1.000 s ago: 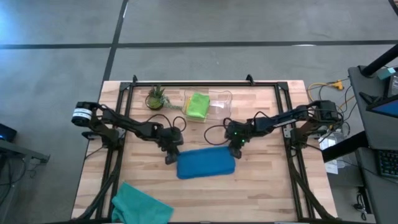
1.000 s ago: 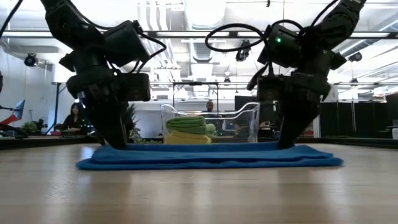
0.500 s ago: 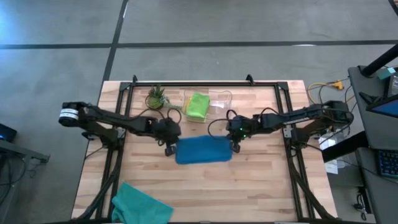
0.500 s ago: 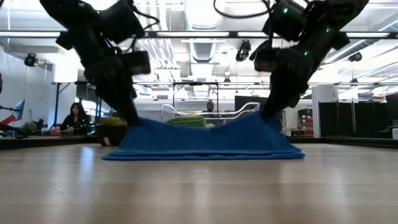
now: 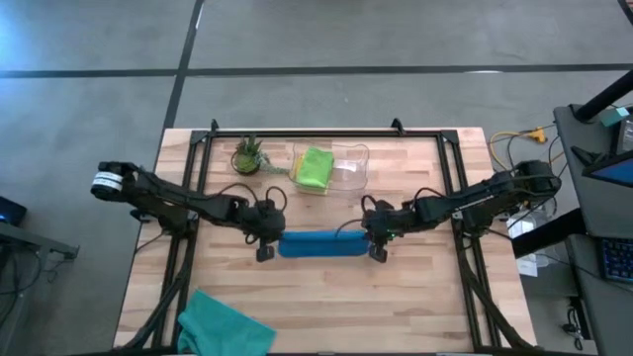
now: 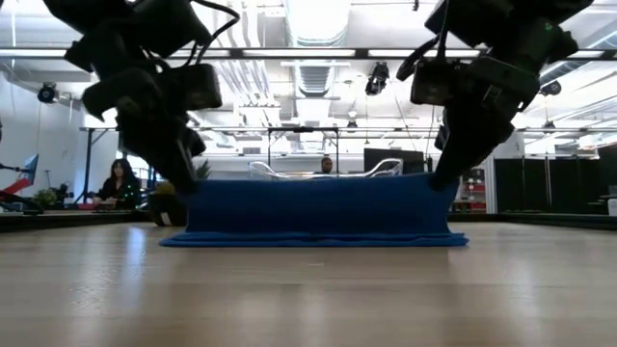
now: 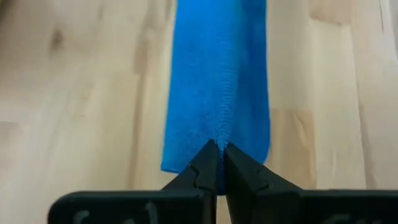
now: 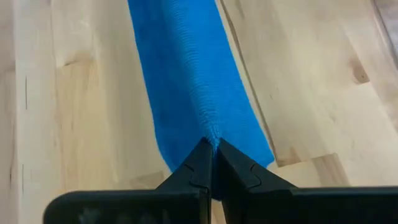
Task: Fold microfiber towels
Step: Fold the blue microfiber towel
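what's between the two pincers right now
The blue towel spans the whole gap, pinched at one end by the left pincer and at the other by the right pincer; the high view shows it best.

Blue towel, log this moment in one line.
blue towel | edge lifted, mid-fold | left pincer shut on it | right pincer shut on it

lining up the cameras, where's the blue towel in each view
High view: blue towel, a narrow strip mid-table between the left gripper and right gripper.
Low view: centre, top edge lifted, bottom on the table.
Left wrist view: runs up from the gripper.
Right wrist view: same.
Shared landmark: both grippers pinching its ends.
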Controlling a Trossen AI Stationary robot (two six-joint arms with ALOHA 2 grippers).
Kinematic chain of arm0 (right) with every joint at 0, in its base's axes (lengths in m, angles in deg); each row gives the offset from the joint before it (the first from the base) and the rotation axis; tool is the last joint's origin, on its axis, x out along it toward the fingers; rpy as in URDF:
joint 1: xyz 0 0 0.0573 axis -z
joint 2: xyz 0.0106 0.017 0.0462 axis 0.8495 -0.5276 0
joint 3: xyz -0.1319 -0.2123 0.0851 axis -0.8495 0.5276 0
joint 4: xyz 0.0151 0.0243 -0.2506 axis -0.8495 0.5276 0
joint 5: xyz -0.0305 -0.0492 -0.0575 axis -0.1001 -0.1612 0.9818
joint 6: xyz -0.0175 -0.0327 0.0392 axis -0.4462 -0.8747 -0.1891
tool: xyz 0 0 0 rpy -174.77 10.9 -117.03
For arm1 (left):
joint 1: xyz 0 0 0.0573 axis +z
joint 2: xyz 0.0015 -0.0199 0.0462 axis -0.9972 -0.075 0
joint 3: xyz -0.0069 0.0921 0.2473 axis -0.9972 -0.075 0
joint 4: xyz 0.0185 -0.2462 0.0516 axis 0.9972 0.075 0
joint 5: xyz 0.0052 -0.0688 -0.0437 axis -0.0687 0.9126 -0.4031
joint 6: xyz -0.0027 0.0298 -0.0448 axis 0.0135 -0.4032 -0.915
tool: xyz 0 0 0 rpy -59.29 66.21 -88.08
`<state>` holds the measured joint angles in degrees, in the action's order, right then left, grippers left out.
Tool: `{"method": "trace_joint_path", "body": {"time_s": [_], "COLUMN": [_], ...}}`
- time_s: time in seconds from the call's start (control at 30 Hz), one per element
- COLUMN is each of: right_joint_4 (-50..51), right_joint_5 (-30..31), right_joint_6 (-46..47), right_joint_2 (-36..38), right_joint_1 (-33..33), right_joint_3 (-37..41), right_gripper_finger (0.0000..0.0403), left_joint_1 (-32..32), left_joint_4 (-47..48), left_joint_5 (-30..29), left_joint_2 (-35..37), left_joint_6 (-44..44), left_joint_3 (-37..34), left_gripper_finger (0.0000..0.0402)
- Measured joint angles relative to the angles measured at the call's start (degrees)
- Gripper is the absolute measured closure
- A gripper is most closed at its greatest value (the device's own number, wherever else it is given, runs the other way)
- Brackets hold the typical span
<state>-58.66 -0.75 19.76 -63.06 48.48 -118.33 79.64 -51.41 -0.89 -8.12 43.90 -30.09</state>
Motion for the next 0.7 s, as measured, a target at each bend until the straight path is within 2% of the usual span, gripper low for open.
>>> {"method": "trace_joint_path", "body": {"time_s": [0.33,0.5,0.7], "right_joint_4": [-0.26,-0.46,-1.78], "right_joint_5": [0.63,0.54,-1.03], "right_joint_6": [3.70,4.89,5.51], "right_joint_2": [-1.56,-3.06,-4.07], "right_joint_1": [-2.32,-3.07,-3.45], "right_joint_3": [1.51,1.54,1.54], "right_gripper_finger": [0.0394,0.0394,0.0389], "left_joint_1": [-1.93,-1.95,-1.93], "left_joint_4": [-3.22,-6.26,-6.42], "left_joint_5": [0.63,4.17,6.34], "left_joint_2": [-3.84,-6.69,-9.00], "left_joint_6": [-1.52,-1.68,-5.95], "left_joint_3": [-0.30,0.00,-0.42], "left_gripper_finger": [0.0402,0.0402,0.0402]}}
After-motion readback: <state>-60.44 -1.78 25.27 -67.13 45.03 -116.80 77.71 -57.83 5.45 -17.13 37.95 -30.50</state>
